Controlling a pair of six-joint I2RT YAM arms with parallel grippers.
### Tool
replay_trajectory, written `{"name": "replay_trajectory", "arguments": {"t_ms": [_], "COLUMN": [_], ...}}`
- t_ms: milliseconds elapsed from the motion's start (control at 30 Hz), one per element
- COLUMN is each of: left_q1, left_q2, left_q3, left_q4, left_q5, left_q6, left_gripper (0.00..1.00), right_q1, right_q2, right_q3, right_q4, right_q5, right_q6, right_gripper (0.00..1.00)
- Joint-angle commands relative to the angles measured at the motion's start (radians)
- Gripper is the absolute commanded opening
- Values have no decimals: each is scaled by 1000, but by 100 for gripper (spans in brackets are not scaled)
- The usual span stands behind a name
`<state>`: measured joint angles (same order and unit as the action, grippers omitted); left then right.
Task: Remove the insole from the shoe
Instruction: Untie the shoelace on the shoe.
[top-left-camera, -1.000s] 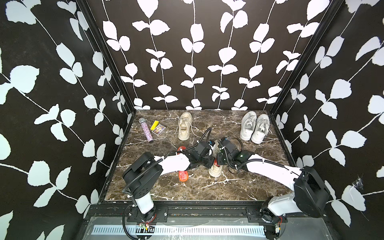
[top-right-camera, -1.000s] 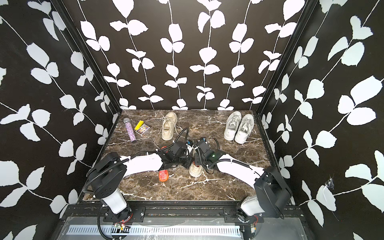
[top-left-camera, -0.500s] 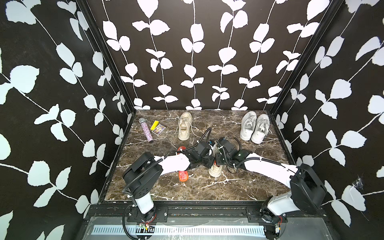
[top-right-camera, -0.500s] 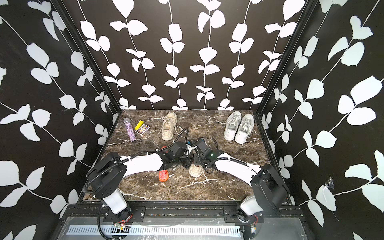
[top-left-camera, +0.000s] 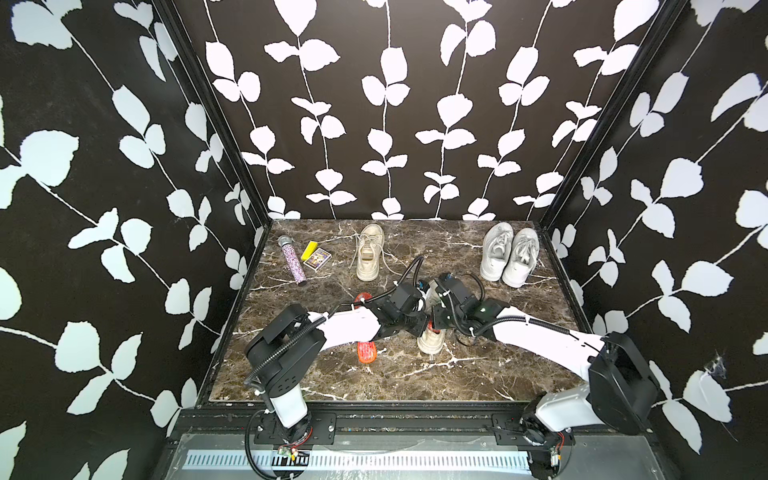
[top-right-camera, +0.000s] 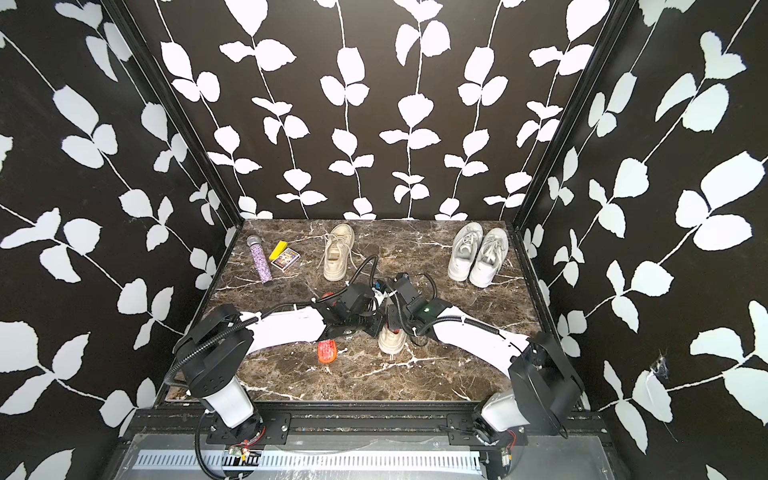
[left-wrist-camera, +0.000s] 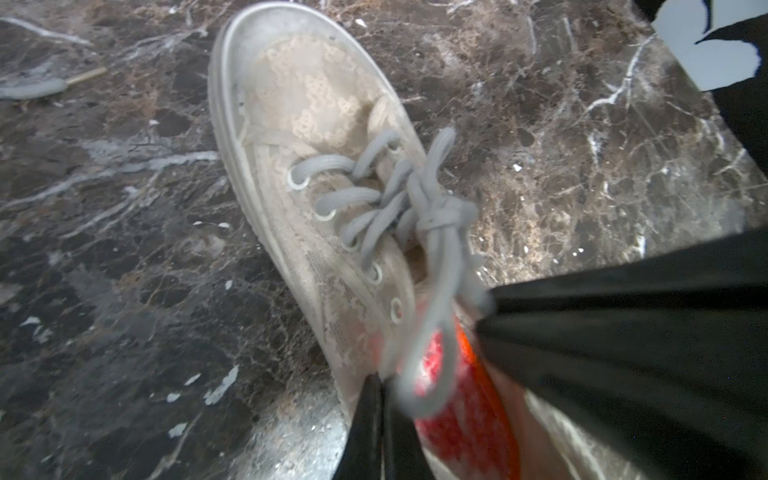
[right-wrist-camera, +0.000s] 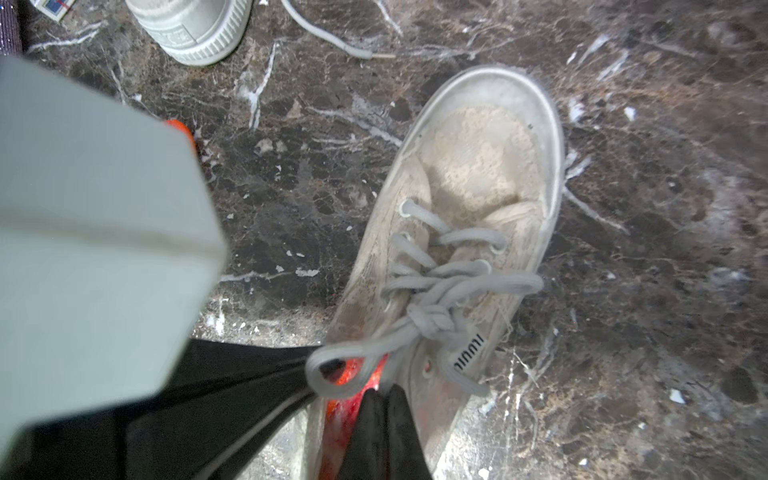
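Right end effector (right-wrist-camera: 376, 401) closed against insole (right-wrist-camera: 338, 415), inside shoe (right-wrist-camera: 478, 174)

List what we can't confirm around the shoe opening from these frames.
- What the shut right gripper pinches, red insole or collar: blurred, lace loop in front.
- Left gripper, shut: same doubt, tips blurred.
- Red piece beside the shoe: middle hidden by the left arm in both top views; one piece or two unclear.
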<state>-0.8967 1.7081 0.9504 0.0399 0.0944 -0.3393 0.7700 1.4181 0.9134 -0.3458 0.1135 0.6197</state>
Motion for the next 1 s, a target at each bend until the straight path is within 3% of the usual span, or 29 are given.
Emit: {"name": "replay_trajectory", "arguments": {"t_ms": [0, 100, 233, 967], "left_q1": [1, 4, 17, 21], "left_q2": [-3, -11, -19, -38], "left_q3": [25, 19, 17, -12], "left_q4": [-59, -76, -88, -101], "left_q5": [-106, -183, -234, -268], "left_q6": [-20, -48, -81, -87], "left_gripper": [0, 0, 0, 0], "right_q1": [-3, -12, -47, -146], "right_q2": [-52, -92, -140, -322], "right_q3": [10, -8, -44, -68], "right_q4": [-57, -108, -129, -200], "right_q5": [82, 166, 183, 289], "right_q6": [-3, 19, 26, 1], "right_gripper": [0, 0, 0, 0]}}
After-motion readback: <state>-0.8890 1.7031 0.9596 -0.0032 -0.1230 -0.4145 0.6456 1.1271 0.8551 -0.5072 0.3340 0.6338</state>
